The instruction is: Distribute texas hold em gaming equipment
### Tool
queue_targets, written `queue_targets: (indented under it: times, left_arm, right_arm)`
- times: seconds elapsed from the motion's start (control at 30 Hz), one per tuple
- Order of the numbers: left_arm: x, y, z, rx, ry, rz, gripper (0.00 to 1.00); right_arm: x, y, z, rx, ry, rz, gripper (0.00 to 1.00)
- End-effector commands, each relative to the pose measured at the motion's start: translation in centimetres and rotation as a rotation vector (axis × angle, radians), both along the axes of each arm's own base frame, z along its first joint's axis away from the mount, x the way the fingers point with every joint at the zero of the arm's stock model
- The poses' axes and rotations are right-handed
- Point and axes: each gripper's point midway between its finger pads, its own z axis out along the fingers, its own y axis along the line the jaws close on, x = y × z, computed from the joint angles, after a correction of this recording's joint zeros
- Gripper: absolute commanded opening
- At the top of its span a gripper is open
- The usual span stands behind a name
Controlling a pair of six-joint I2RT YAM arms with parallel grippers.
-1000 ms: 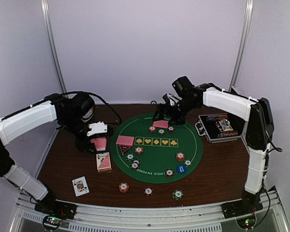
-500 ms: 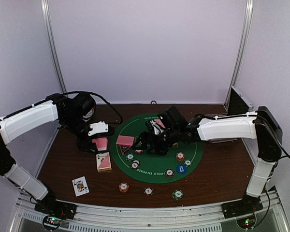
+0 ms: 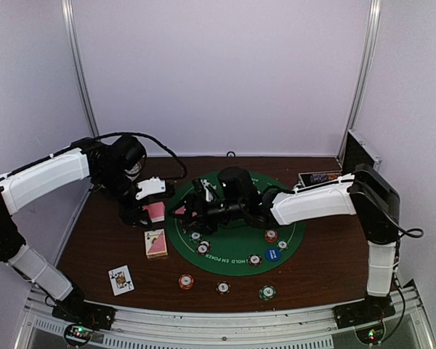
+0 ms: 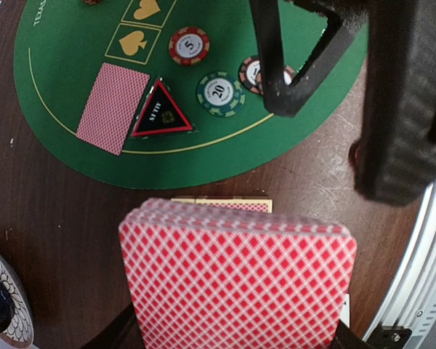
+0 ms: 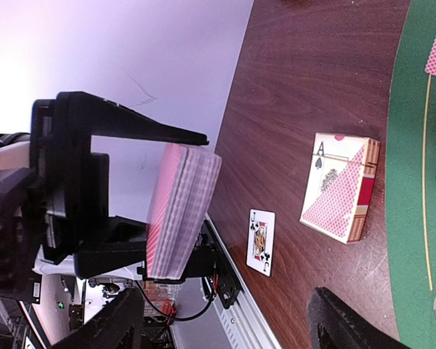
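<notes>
My left gripper (image 3: 151, 211) is shut on a deck of red-backed playing cards (image 4: 240, 283), held on edge above the dark table, left of the green mat (image 3: 236, 227). My right gripper (image 3: 191, 209) reaches across the mat toward that deck (image 5: 182, 211) and stands open with nothing between its fingers (image 5: 349, 323). One face-down card (image 4: 112, 107) and a red triangle (image 4: 160, 118) lie on the mat's left part. Striped chips (image 4: 220, 93) sit beside them. A blue disc (image 3: 272, 254) lies on the mat's near right.
A card box (image 3: 156, 243) lies flat on the table under the held deck. A jack card (image 3: 120, 279) lies face up near the front left. Three chips (image 3: 223, 287) sit off the mat at the front. The chip case (image 3: 321, 178) stands at the back right. A patterned plate (image 4: 14, 320) lies left of the deck.
The right arm has swung from the back middle of the mat across to its left side, up to the held deck, and its jaws have narrowed a little. The left arm has barely moved.
</notes>
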Motion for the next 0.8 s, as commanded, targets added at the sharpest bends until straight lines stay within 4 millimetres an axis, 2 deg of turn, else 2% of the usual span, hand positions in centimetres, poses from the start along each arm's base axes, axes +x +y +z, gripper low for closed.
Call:
queue_targets:
  times: [0.0, 0.47, 0.77]
  left_arm:
    - [0.4, -1.0, 2.1, -0.067, -0.038, 0.007, 0.31]
    - [0.3, -0.8, 1.2, -0.038, -0.033, 0.000, 0.31]
    - [0.0, -1.0, 1.0, -0.031, -0.032, -0.014, 0.31]
  right_arm:
    - [-0.1, 2.2, 2.5, 0.120, -0.002, 0.022, 0.80]
    - [-0.1, 3.9, 2.0, 0.187, 0.042, 0.029, 0.78]
    - [0.8, 5.2, 1.0, 0.194, 0.058, 0.022, 0.76]
